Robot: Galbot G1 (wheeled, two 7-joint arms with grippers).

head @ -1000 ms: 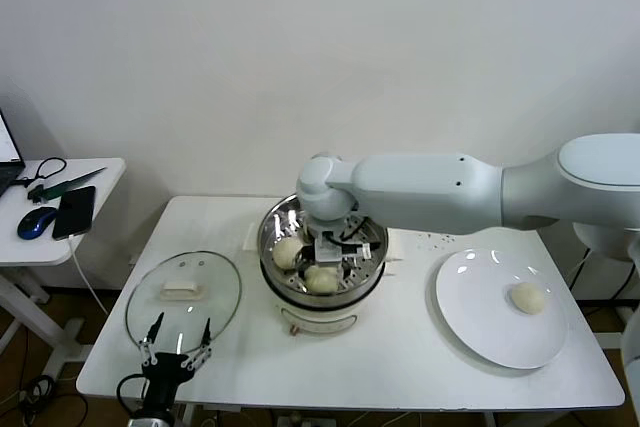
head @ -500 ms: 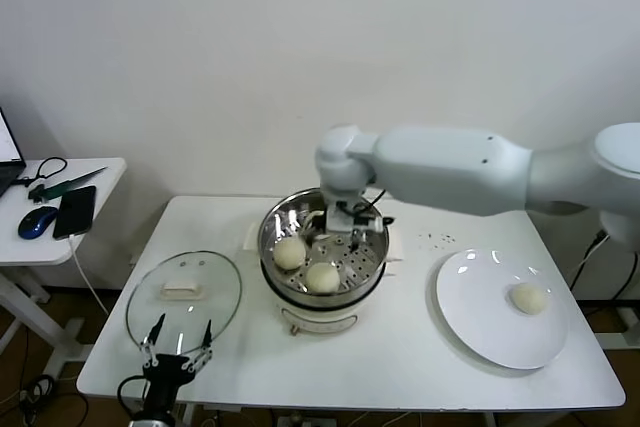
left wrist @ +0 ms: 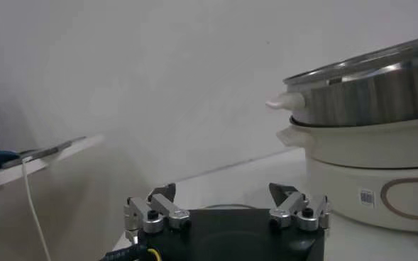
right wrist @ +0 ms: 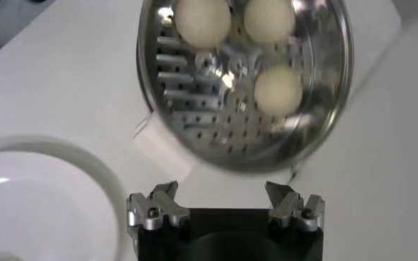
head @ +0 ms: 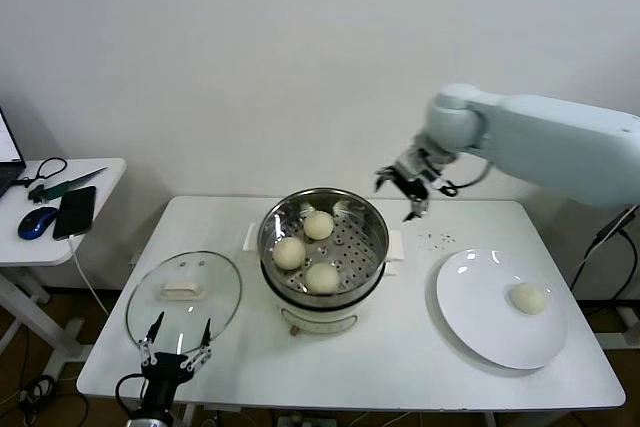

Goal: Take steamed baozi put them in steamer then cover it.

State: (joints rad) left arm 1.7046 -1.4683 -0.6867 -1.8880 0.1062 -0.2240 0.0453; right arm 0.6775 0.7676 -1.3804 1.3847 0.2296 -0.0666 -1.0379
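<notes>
Three cream-white baozi point(head: 318, 224) point(head: 289, 252) point(head: 322, 277) lie in the shiny steel steamer point(head: 372, 237) on its white pot base. They also show in the right wrist view point(right wrist: 202, 20) point(right wrist: 269, 18) point(right wrist: 277, 89). A fourth baozi point(head: 528, 297) lies on the white plate point(head: 480, 307) at the right. My right gripper point(head: 403, 191) is open and empty, raised in the air between steamer and plate. My left gripper point(head: 177, 345) is open and empty at the table's front left edge, by the glass lid point(head: 183, 300). The left wrist view shows the steamer's side point(left wrist: 379, 92).
The round glass lid with a white handle lies flat on the table left of the steamer. A side table at the far left holds a mouse point(head: 36, 221), a phone point(head: 74, 211) and cables. The wall stands close behind the table.
My right gripper has let go of a baozi in the steamer, risen out of it and swung right and back. The steamer now holds three baozi. The left arm has not moved.
</notes>
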